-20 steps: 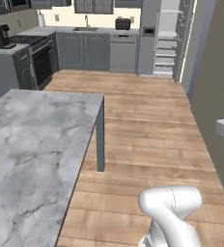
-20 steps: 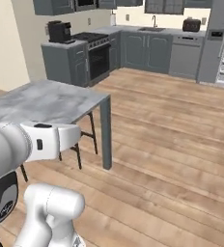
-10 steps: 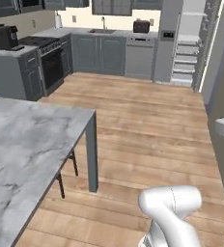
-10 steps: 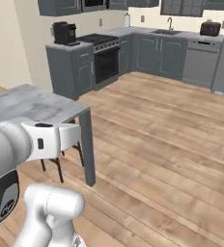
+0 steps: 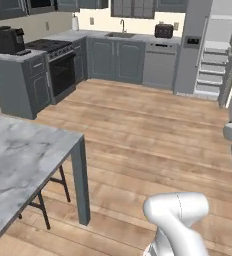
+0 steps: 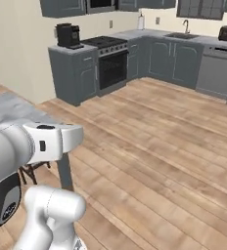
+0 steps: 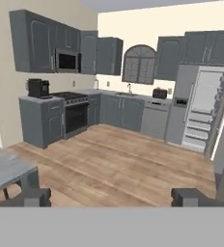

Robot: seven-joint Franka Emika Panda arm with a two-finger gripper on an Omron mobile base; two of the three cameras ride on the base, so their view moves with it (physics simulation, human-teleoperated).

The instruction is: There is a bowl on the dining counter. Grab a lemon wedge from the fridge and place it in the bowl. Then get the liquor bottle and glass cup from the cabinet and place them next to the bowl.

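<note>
Three views took in one kitchen with a warm wood-plank floor (image 5: 153, 130) and cream walls. Along the far wall ran grey base cabinets with a sink (image 5: 119, 35), a pale dishwasher (image 5: 159, 64) and a dark toaster (image 5: 164, 31); to the left stood a black-fronted oven range (image 5: 62, 72) with a coffee machine (image 5: 10, 40) on the worktop beside it and a microwave (image 7: 67, 61) overhead. The cabinet (image 7: 34, 41) row, dark grey with panelled doors, hung above the range in the hand view. The fridge (image 7: 201, 108) stood at the right end of the far wall, tall and grey with a dark dispenser panel, one door swung open on pale shelves. The dining counter (image 5: 23, 165) sat near left, grey-veined marble on blue-grey legs, dark stool legs (image 5: 40, 205) beneath it; the part of its top in view was bare. The gripper (image 7: 111, 197) had its jaws spread wide, both dark fingertips (image 7: 32, 197) at the bottom of the hand view, holding and touching nothing.
</note>
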